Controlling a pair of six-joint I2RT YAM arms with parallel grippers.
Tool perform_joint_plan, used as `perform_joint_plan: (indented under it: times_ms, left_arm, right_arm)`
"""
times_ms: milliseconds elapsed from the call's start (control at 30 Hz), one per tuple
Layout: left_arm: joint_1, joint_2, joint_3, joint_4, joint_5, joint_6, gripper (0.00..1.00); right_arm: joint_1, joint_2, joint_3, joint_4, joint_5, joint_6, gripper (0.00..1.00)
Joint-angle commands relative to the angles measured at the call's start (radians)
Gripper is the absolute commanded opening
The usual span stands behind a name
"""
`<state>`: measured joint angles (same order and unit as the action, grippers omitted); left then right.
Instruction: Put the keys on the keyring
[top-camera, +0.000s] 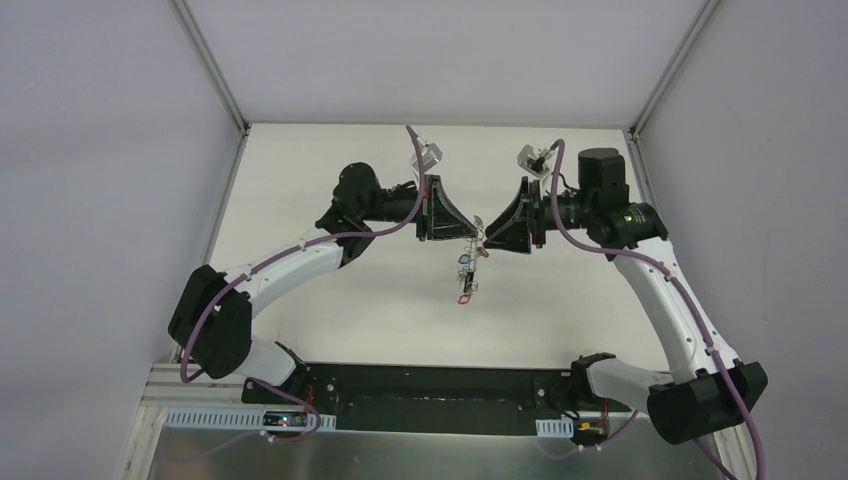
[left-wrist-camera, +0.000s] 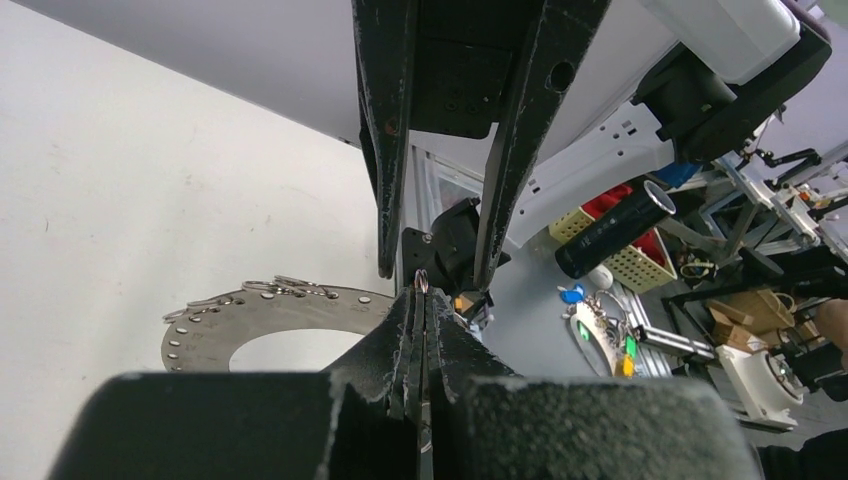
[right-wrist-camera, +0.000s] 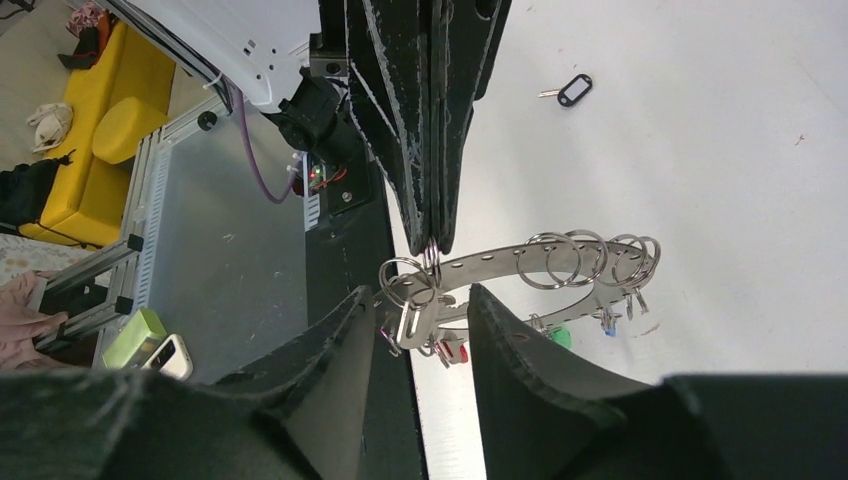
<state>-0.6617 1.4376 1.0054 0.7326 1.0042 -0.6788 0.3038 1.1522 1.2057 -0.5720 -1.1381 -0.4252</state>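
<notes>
The keyring (right-wrist-camera: 500, 262), a flat perforated metal band hung with split rings (right-wrist-camera: 556, 260) and red, green and blue tags (right-wrist-camera: 455, 350), is pinched at one end by the closed left gripper (right-wrist-camera: 433, 240). That end is flanked by the parted fingers of the right gripper (right-wrist-camera: 422, 300). One black-tagged key (right-wrist-camera: 572, 90) is seen lying on the white desk (right-wrist-camera: 720, 180), well apart from the keyring.

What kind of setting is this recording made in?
Probably a robotics lab: a white table walled by pale panels on aluminium posts, cluttered equipment benches and a yellow plastic basket beyond.
</notes>
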Motion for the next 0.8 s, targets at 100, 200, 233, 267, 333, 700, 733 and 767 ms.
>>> perform_joint_plan:
  times_ms: [100,200,233,267,333,700,733,767]
  left_arm:
    - [-0.007,-0.026,-0.014,0.157,-0.039,-0.084,0.0]
    - [-0.007,-0.025,-0.018,0.168,-0.049,-0.096,0.0]
    - [-0.007,-0.025,-0.018,0.171,-0.052,-0.098,0.0]
    - [-0.007,-0.023,-0.02,0.174,-0.058,-0.102,0.0]
    - [-0.007,-0.022,-0.023,0.177,-0.061,-0.105,0.0]
    - [-0.007,-0.019,-0.019,0.188,-0.069,-0.116,0.0]
    - [-0.007,-0.018,-0.019,0.188,-0.069,-0.116,0.0]
    - [-0.007,-0.017,-0.019,0.188,-0.07,-0.116,0.0]
  right_arm:
    - [-0.012,0.001,0.0,0.102,-0.059,0.063,0.38]
    - [-0.012,0.001,-0.021,0.127,-0.065,0.081,0.37]
    - [-0.012,0.001,-0.025,0.135,-0.067,0.087,0.36]
    - [-0.012,0.002,-0.027,0.14,-0.07,0.092,0.36]
    - [-0.012,0.004,-0.029,0.146,-0.073,0.098,0.35]
    - [-0.012,0.023,-0.03,0.183,-0.096,0.132,0.29]
    - [-0.012,0.025,-0.029,0.187,-0.099,0.135,0.27]
    - [-0.012,0.027,-0.03,0.189,-0.102,0.138,0.25]
